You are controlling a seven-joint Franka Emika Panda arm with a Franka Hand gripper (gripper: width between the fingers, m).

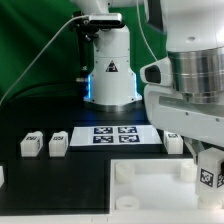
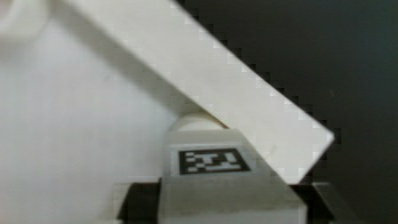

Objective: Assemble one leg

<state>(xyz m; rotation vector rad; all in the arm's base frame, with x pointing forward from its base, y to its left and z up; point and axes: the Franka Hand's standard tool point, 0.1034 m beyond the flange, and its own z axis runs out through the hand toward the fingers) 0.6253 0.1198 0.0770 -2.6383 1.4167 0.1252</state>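
My gripper (image 1: 207, 160) is shut on a leg (image 1: 211, 174), a small white block with a black-and-white tag. It holds the leg upright over the right end of the large white tray-like piece (image 1: 140, 186) at the front of the exterior view. In the wrist view the tagged leg (image 2: 215, 160) sits between my two black fingers (image 2: 143, 202), above the white piece's raised edge (image 2: 214, 70). Two more legs (image 1: 31, 144) (image 1: 57, 144) lie at the exterior view's left. Another leg (image 1: 174, 143) lies behind my gripper.
The marker board (image 1: 113, 133) lies flat in the middle of the black table, in front of the arm's base (image 1: 110, 75). Another small white block (image 1: 2, 177) shows at the left edge. A green backdrop stands behind.
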